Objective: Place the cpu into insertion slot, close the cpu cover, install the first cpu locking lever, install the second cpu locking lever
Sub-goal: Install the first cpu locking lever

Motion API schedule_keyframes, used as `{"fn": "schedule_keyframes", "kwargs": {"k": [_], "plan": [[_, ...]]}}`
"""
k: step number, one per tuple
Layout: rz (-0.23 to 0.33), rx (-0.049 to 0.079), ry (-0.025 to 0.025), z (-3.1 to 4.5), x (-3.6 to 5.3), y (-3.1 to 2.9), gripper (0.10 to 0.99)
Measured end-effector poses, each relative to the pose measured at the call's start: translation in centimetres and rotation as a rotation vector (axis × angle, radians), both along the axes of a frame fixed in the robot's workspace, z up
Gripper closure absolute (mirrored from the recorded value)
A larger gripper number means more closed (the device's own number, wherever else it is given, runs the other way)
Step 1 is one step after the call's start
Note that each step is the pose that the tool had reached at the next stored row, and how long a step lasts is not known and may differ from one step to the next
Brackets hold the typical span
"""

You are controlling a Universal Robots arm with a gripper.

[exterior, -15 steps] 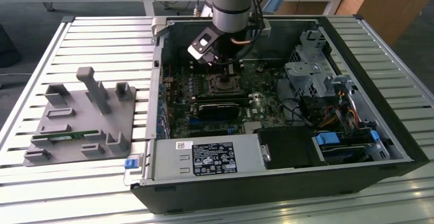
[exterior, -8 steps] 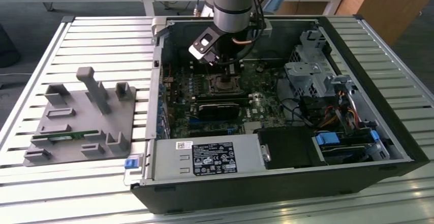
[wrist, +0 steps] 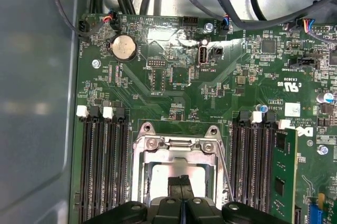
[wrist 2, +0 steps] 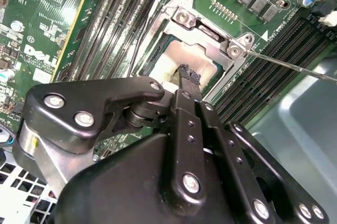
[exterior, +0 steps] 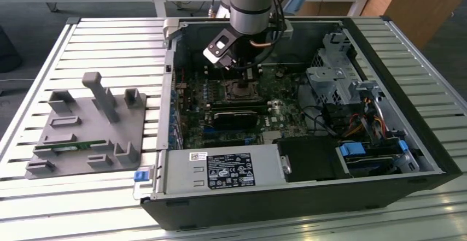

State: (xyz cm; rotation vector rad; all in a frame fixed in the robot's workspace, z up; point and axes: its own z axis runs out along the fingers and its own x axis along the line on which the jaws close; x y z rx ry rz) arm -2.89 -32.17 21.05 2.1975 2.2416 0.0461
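Note:
My gripper [exterior: 245,76] hangs inside the open computer case, right over the insertion slot [exterior: 241,92]. In both wrist views its black fingers [wrist 2: 190,79] are pressed together with nothing seen between them, and the gripper [wrist: 181,183] stands shut. The tips sit at or just above the cpu [wrist 2: 181,55], whose dull silver top [wrist: 157,177] shows through the cut-out. The cpu cover [wrist: 176,149], a silver frame [wrist 2: 208,33], lies flat over the socket. One thin locking lever [wrist 2: 287,64] sticks out from a socket corner across the memory slots. Another lever rod [wrist: 226,174] runs along the cover's side.
Long black memory slots [wrist: 102,166] flank the socket on both sides. Cables [wrist: 221,2] and a coin battery [wrist: 124,47] lie beyond it. The case walls [exterior: 292,203], power supply [exterior: 222,170] and drive cage [exterior: 336,80] surround the board. A grey fixture [exterior: 87,126] stands at the exterior view's left.

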Motion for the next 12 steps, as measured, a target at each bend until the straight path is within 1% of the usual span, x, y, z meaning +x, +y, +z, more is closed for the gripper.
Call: {"fn": "schedule_keyframes", "kwargs": {"k": [4,12], "plan": [[0.000,0.000,0.0000,0.38,0.00,0.00,0.980],[0.000,0.000,-0.0001,1.59,0.01,0.00,0.980]]}}
